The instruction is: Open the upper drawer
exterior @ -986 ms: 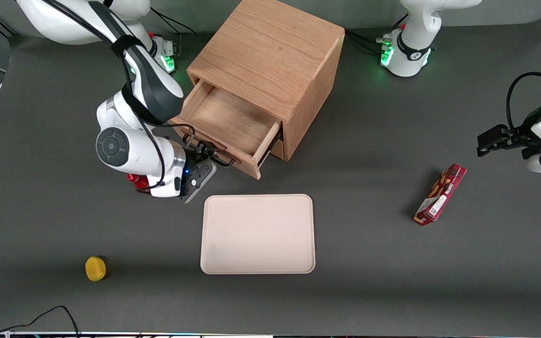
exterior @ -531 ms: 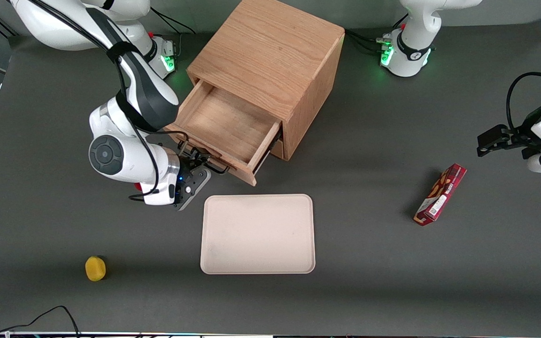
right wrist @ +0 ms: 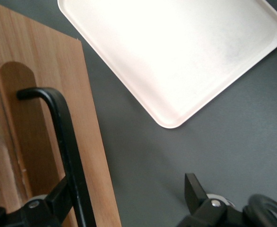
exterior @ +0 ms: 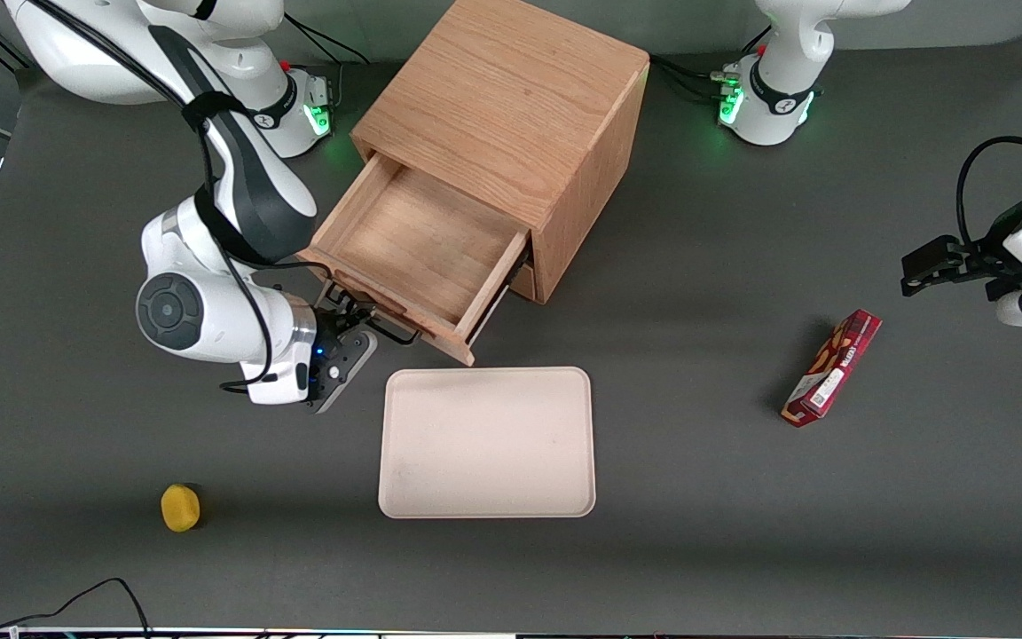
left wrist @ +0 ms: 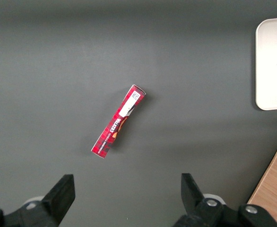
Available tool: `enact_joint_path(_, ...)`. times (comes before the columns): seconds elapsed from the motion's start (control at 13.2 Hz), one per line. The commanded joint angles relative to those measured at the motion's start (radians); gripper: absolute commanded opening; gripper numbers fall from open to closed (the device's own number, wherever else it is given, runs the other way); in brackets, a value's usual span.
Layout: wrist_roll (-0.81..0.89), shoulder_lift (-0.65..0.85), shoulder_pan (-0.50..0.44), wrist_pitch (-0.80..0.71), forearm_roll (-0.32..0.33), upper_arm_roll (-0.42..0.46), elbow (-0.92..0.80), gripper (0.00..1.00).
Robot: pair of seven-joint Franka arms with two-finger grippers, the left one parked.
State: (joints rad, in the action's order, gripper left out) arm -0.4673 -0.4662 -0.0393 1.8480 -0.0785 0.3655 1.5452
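Observation:
The upper drawer (exterior: 413, 244) of the oak cabinet (exterior: 511, 98) stands pulled well out, showing its plain wood inside. Its black wire handle (exterior: 375, 324) is on the front facing the tray. My right gripper (exterior: 349, 319) is at that handle, nearer the front camera than the drawer. In the right wrist view the gripper (right wrist: 128, 187) is open. One finger (right wrist: 63, 191) lies against the handle (right wrist: 65, 142) on the drawer front (right wrist: 39, 94). The other finger (right wrist: 193, 187) is far off over bare table. A sliver of the lower drawer (exterior: 524, 280) shows underneath, closed.
A cream tray (exterior: 486, 441) lies just in front of the drawer and shows in the right wrist view (right wrist: 176, 52). A yellow object (exterior: 180, 507) sits near the front edge. A red box (exterior: 832, 366) lies toward the parked arm's end.
The upper drawer has slid farther out toward the tray. My gripper and wrist moved with its handle, nearer the front camera.

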Motion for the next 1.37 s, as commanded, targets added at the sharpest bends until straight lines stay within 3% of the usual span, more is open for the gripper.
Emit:
enact_joint_path(0.0, -0.039, -0.032, -0.008, -0.021, 0.028, -0.016, -0.053, 1.0)
enact_joint_path(0.68, -0.054, -0.075, -0.007, -0.102, 0.068, -0.016, -0.174, 1.0)
enact_joint_path(0.99, -0.044, -0.055, -0.008, -0.292, 0.066, -0.016, -0.353, 1.0)
enact_joint_path(1.29, -0.004, 0.065, -0.005, -0.352, 0.065, -0.04, -0.43, 1.0)
